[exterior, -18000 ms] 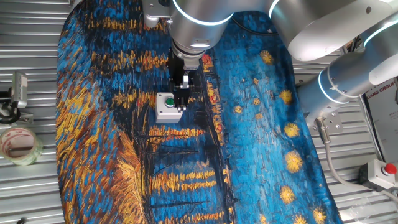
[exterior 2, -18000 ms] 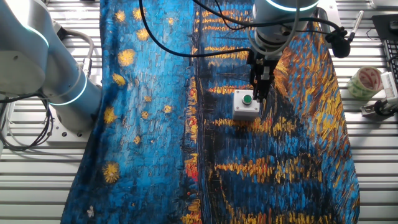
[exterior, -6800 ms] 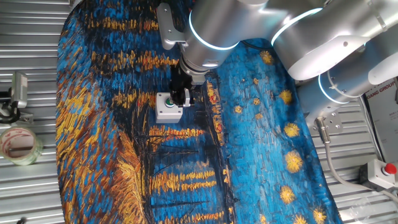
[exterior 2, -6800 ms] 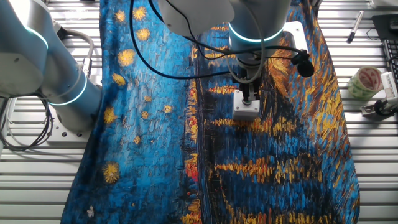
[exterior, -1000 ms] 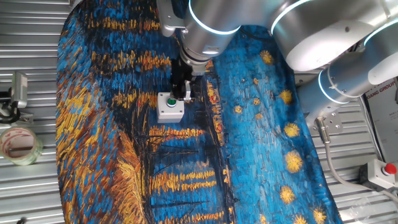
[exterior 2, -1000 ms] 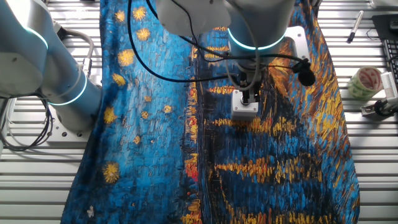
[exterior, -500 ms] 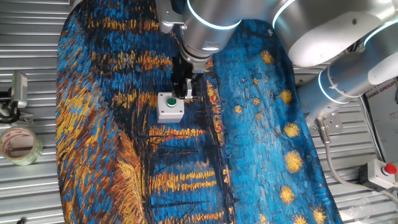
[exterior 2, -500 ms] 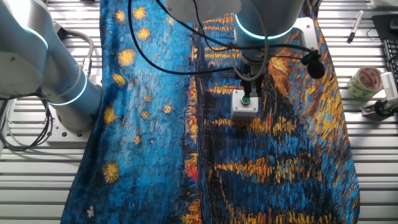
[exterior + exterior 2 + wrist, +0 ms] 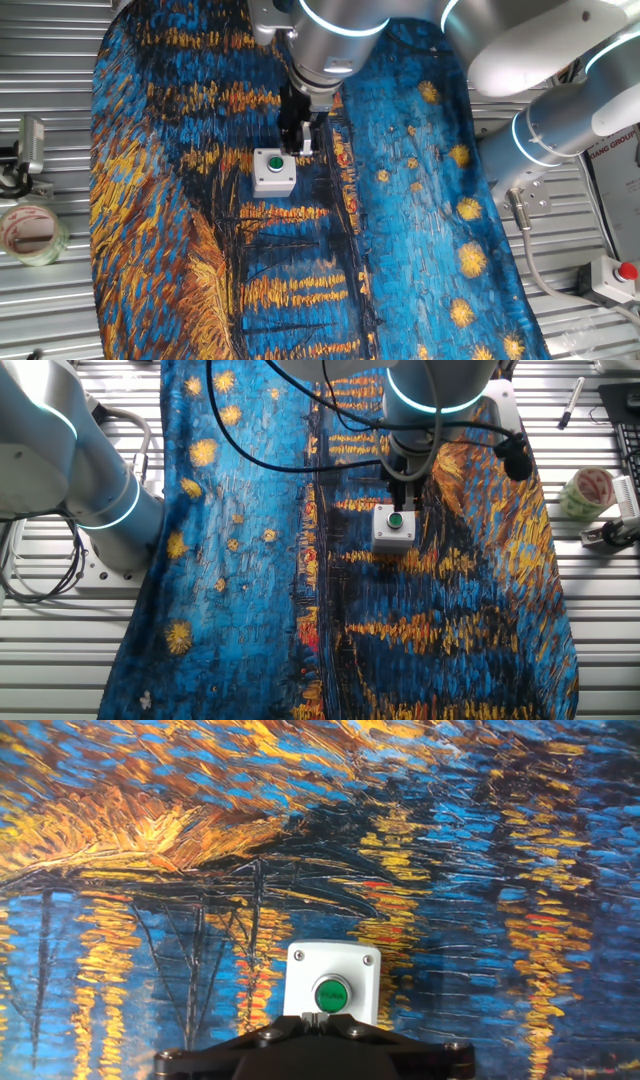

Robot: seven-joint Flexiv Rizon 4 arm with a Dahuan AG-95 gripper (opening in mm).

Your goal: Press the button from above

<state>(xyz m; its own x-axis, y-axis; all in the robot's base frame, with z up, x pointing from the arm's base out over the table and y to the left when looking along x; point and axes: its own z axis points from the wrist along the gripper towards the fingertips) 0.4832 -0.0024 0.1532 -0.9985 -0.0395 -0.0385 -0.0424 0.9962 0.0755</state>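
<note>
The small round green button (image 9: 274, 164) on its white square box (image 9: 273, 173) is not being touched by the black two-finger gripper (image 9: 296, 148) held above it, so pressing is judged still left, and the gripper is closed.

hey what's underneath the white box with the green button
The white box with the green button sits on a painted cloth in blue and orange swirls, spread over a slatted metal table. What lies directly beneath the box is covered.
</note>
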